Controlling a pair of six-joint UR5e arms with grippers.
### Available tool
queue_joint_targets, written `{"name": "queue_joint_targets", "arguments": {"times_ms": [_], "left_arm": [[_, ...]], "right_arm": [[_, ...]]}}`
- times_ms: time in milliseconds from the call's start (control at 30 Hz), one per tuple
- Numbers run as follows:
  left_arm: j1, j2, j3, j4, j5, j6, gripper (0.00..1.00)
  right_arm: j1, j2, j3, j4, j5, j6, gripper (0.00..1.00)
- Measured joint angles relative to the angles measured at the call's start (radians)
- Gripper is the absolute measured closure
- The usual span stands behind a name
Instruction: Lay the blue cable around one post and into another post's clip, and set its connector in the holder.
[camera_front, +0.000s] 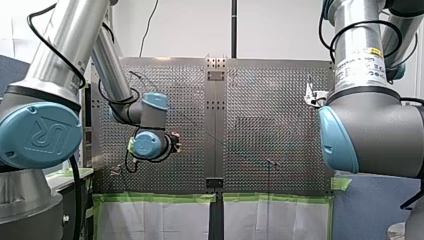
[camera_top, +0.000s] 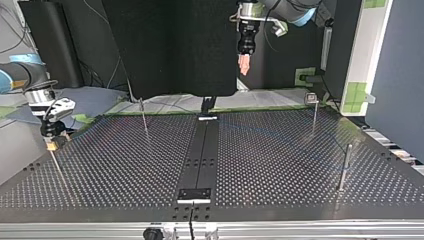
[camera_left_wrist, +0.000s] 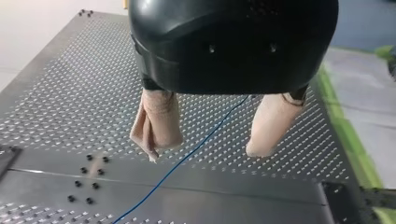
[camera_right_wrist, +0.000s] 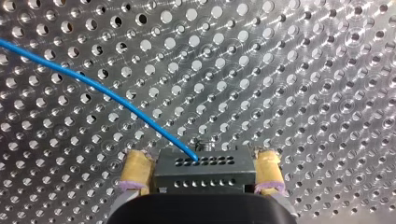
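Gripping one black connector, right end effector, one blue cable

Bright even light, glints on the perforated table (strongest in right wrist view), top view dimmer

The cable is thin, blue and slack, curving away from the connector toward 10 o'clock. The connector, a black block with two rows of holes, is clamped in the right gripper. In the top view, posts stand upright at 10, 4 and 2 o'clock, the last topped by a clip.
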Motion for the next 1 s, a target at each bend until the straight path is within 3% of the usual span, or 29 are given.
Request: {"name": "queue_joint_targets", "arguments": {"times_ms": [167, 767, 1000], "left_arm": [[0.003, -0.001, 0.0, 0.045, -0.022, 0.0, 0.0], [0.007, -0.002, 0.001, 0.228, -0.026, 0.015, 0.0], [0.007, -0.002, 0.001, 0.252, -0.026, 0.024, 0.0]], "right_arm": [[0.0, 0.0, 0.0, 0.0, 0.0, 0.0, 0.0], [0.0, 0.0, 0.0, 0.0, 0.0, 0.0, 0.0], [0.0, 0.0, 0.0, 0.0, 0.0, 0.0, 0.0]]}}
